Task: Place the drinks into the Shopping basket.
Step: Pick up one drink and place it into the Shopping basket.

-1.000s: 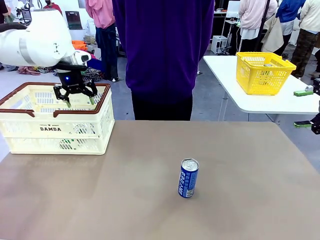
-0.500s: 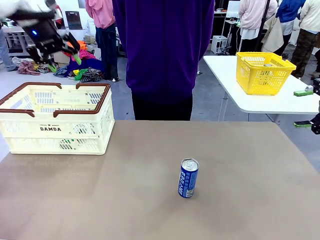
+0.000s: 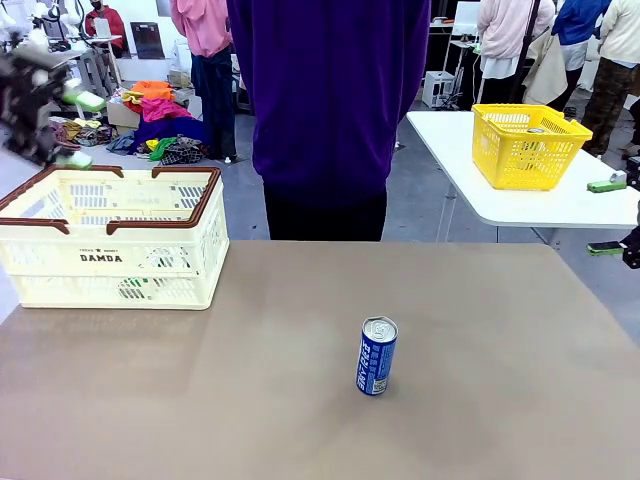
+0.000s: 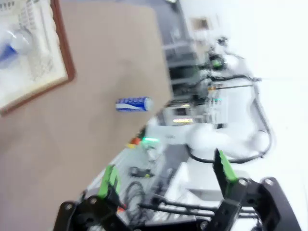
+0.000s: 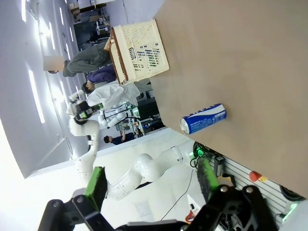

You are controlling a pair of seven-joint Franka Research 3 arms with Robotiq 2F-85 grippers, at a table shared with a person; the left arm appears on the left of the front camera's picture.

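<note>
Left hand (image 4: 166, 168) and right hand (image 5: 151, 175) spread wide.

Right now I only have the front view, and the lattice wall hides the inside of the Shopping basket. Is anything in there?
Observer: Yes. The left wrist view looks over the brown rim of the Shopping basket, and what looks like a blue can lies inside, though it is blurred.
Operator: Is the arm on that side carrying anything?
Observer: No. Seen from its own wrist camera, the left gripper is open with nothing in it.
Operator: And the other arm?
Observer: The right wrist view shows the right gripper open and empty.
</note>
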